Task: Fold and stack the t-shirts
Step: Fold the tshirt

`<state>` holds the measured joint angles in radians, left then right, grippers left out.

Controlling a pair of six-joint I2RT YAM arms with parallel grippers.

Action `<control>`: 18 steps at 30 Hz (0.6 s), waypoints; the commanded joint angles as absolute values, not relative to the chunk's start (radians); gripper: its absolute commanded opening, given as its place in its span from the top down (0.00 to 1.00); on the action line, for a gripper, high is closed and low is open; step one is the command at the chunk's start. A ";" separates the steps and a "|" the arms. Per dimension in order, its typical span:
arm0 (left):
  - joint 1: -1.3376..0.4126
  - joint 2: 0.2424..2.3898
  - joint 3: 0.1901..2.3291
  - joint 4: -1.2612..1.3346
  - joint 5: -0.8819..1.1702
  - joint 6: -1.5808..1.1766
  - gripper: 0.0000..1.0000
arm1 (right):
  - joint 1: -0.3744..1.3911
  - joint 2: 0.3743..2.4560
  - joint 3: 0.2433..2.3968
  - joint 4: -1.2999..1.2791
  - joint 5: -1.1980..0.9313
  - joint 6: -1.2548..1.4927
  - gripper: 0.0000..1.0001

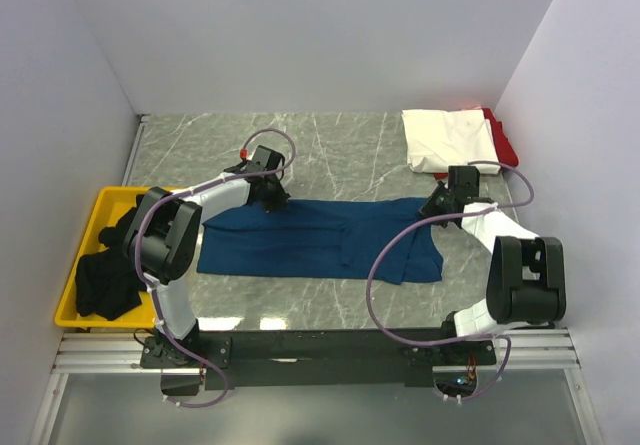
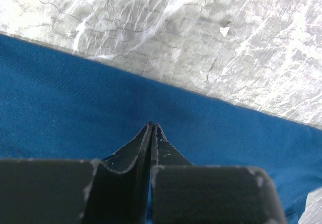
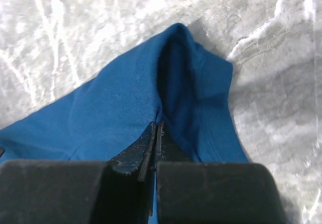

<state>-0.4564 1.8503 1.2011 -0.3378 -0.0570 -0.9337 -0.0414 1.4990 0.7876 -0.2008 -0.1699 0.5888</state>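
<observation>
A grey marble table (image 1: 330, 145) is sitting between pale walls (image 1: 300, 35), with the two arms reaching out over it from the near edge. The navy-blue t-shirt (image 1: 300, 240) is lying flat across the middle of the table, its length running left to right, with a folded-over flap hanging toward the near edge at its right end.

The left gripper (image 1: 268, 195) is pressing down on the shirt's far edge toward the left. In the left wrist view its fingers (image 2: 128, 151) are squeezing together on the blue cloth (a thin strip of blue is showing between them lower down), with bare marble lying just beyond the hem.

The right gripper (image 1: 436, 205) is sitting at the shirt's far right corner. In the right wrist view its fingers (image 3: 133, 156) are closing tight on the fabric, and the cloth is puckering up into a raised ridge just ahead of the tips.

The white t-shirt (image 1: 445, 137) is resting folded in the far right corner of the table, and the red t-shirt (image 1: 505, 147) is peeking out from under its right side. At the left edge a yellow tray (image 1: 100, 200) is holding the black t-shirts (image 1: 105, 270) in a loose heap.
</observation>
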 commanded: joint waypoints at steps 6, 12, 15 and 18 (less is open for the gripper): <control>-0.449 1.855 1.212 -0.308 -0.061 -0.951 0.92 | -0.034 1.401 0.715 -0.238 -0.140 0.563 1.00; -0.448 1.859 1.219 -0.308 -0.058 -0.951 0.92 | -0.034 1.401 0.667 -0.222 -0.147 0.565 1.00; -0.448 1.858 1.221 -0.299 -0.048 -0.951 0.92 | -0.035 1.427 0.675 -0.215 -0.144 0.563 1.00; -0.448 1.850 1.224 -0.293 -0.037 -0.950 0.92 | -0.037 1.471 0.709 -0.209 -0.143 0.563 0.98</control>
